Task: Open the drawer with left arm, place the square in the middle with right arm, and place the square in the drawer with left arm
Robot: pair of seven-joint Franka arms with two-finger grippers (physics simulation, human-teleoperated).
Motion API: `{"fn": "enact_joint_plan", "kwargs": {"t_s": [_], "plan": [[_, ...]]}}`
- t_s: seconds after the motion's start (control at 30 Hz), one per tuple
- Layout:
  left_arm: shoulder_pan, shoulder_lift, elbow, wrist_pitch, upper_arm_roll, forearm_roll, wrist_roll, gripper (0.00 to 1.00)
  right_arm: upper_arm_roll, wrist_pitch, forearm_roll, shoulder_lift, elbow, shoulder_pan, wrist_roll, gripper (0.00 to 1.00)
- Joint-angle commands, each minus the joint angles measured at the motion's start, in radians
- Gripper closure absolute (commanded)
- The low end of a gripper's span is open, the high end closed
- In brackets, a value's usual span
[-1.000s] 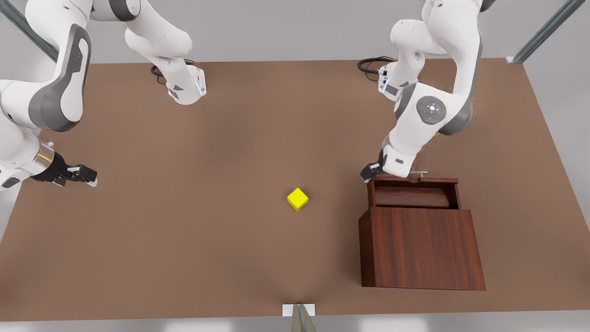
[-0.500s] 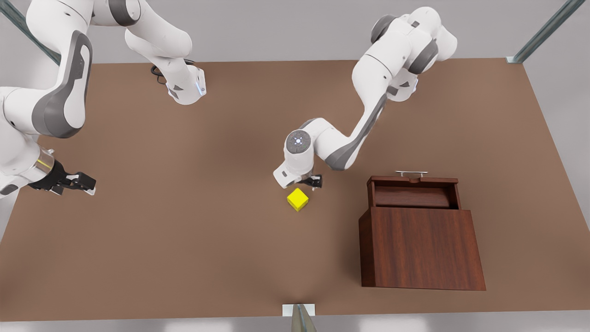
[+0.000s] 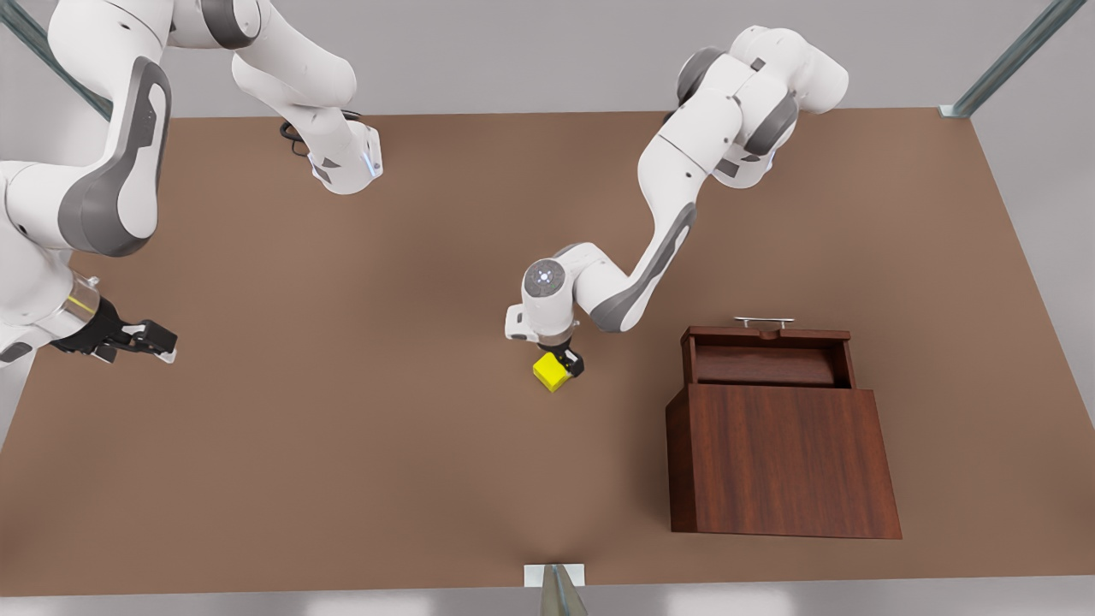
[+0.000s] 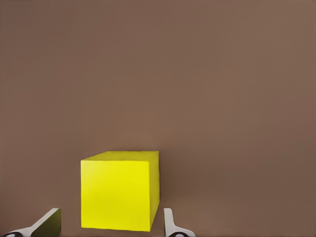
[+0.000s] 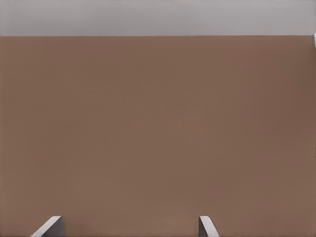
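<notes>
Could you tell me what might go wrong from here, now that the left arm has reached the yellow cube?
1. The left hand is open around the square, which sits off-centre between its fingers; closing may nudge or twist it.
2. The drawer shows only a narrow opening behind the cabinet top, so a drop could hit the rim.

The right hand waits, open, at the front view's left.

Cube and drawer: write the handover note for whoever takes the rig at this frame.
Left claw: open, lowered around the cube, fingers on either side in the left wrist view, not gripping.
Right claw: open, waiting near the table edge at the front view's left.
Drawer: pulled open, nothing seen inside.
Done: drawer opened.
Left: close on the cube, lift, carry it over and release in the drawer.
</notes>
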Motion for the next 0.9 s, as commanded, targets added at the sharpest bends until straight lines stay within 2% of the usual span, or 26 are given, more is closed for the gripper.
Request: {"fn": "enact_joint_plan", "kwargs": {"t_s": [0.0,0.47,0.53,0.63,0.87], "plan": [[0.0,0.0,0.0,0.0,0.0,0.0,0.0,0.0,0.0,0.0,0.0,0.0,0.0,0.001,0.0,0.0],[0.002,0.08,0.009,0.074,0.006,0.014,0.003,0.0,0.0,0.008,0.003,0.0,0.002,-0.001,0.0,0.0],[0.002,0.08,0.009,0.071,0.006,0.014,-0.002,0.09,0.0,0.008,0.003,0.0,0.002,-0.003,0.0,0.0],[0.002,0.078,0.009,0.071,0.006,0.006,-0.009,0.15,0.0,0.008,0.003,0.0,0.002,-0.003,0.0,0.0],[0.002,0.08,0.009,0.072,0.006,0.001,-0.015,0.19,0.0,0.008,0.003,0.0,0.002,-0.003,0.0,0.0]]}}
